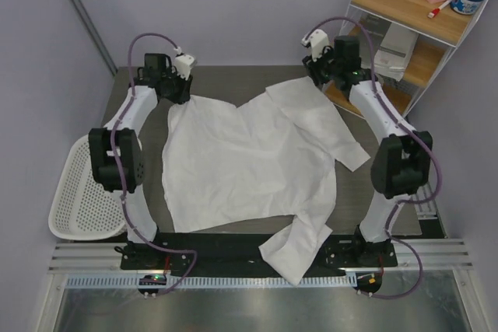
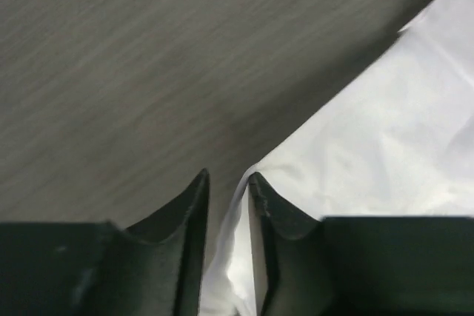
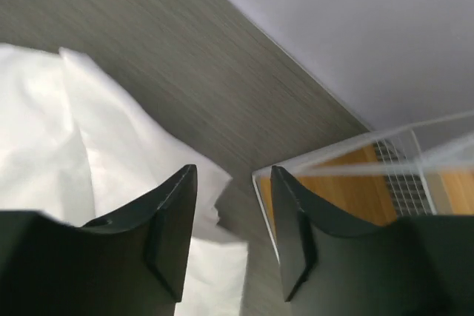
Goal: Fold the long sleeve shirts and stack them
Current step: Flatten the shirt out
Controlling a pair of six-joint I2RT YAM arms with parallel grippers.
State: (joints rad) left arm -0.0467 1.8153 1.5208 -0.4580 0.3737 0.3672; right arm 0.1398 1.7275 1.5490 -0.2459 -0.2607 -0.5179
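At the shirt (image 1: 249, 161), left gripper (image 2: 229, 175) ajar around its edge, right gripper (image 3: 233, 169) wider, empty.

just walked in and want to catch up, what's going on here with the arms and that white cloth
Two robot arms are working on a white long sleeve shirt, which lies spread out and unfolded on the table. The left gripper is at the shirt's far left corner, jaws slightly apart with the cloth edge between them. The right gripper is at the far right corner, jaws open above the cloth and gripping nothing. One sleeve hangs over the near edge. No fold has been made yet.
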